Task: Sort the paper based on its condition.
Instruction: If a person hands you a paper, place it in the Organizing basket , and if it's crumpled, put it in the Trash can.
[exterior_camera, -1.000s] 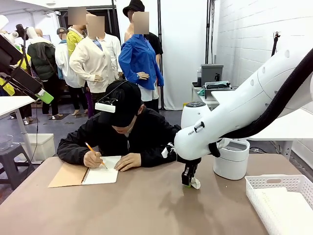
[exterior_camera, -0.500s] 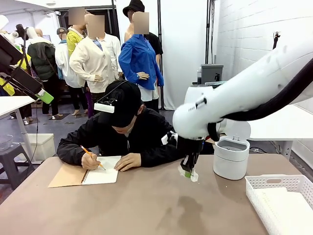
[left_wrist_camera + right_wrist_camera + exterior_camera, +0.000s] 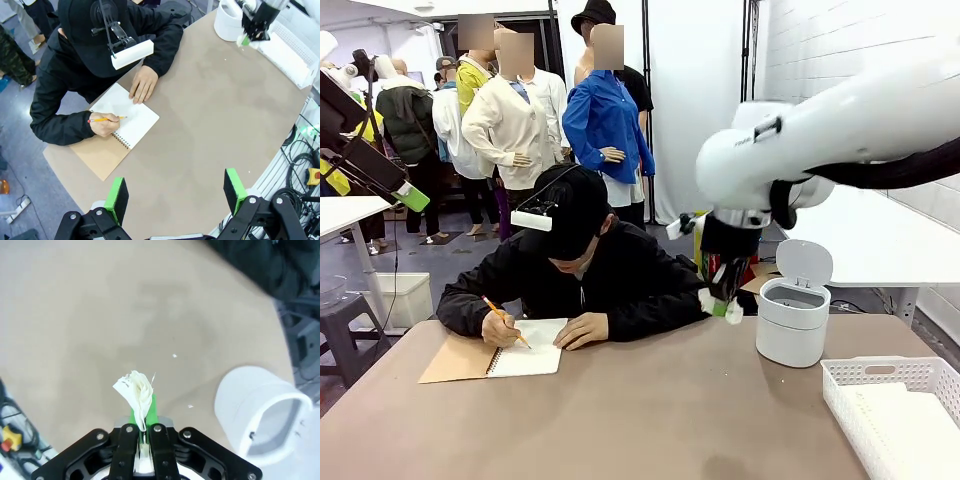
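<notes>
Paper wad (image 3: 136,390) sits pinched in right end effector (image 3: 144,422); left end effector (image 3: 174,186) gapes wide.

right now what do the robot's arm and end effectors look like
The right arm is glossy white with rounded links, small dark lettering and a black ribbed hose. The right end effector is black with two fingers and green pads. The left end effector matches: black linkages, silver bolts, bright green pads.

A brown round-cornered counter (image 3: 620,420) carries an open spiral-bound notebook with a tan cover (image 3: 525,358) by its far left edge. A round white lidded bin (image 3: 792,322) stands far right, with 2 tiny white flecks (image 3: 174,356) nearby. A white plastic lattice basket (image 3: 895,415) fills the near right corner.
</notes>
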